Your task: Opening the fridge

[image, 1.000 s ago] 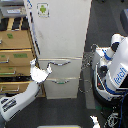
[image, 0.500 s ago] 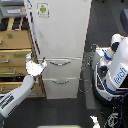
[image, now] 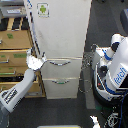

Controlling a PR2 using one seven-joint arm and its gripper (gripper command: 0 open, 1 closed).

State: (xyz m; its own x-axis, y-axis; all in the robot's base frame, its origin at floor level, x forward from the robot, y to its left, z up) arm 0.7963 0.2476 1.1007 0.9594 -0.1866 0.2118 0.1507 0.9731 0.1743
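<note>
The fridge (image: 60, 35) stands tall and white in the middle of the exterior view, just to the pincer's (image: 37, 61) right in that view. Its large upper door (image: 62, 27) carries a small green-logo sticker (image: 43, 9) near the top, well above the pincer. A long vertical handle (image: 33, 30) runs down the door's edge on the exterior view's left, and the pincer sits right at the lower end of that edge, level with the seam between the door and the upper drawer (image: 62, 67). The picture is too blurred to tell whether the pincer is released or clenched, or whether it touches the handle. Its grey and white arm (image: 17, 92) reaches up to it from the lower corner on the exterior view's left.

The upper drawer's curved silver handle (image: 60, 62) lies just beside the pincer, toward the exterior view's right; the lower drawer (image: 62, 87) with its own curved handle (image: 61, 81) sits below that. Behind the pincer, on the exterior view's left, stands a tan wooden drawer cabinet (image: 15, 47). Well apart from the pincer, past the fridge on the exterior view's right, stands a white and blue robot body (image: 115, 70) on the dark floor (image: 102, 25)
</note>
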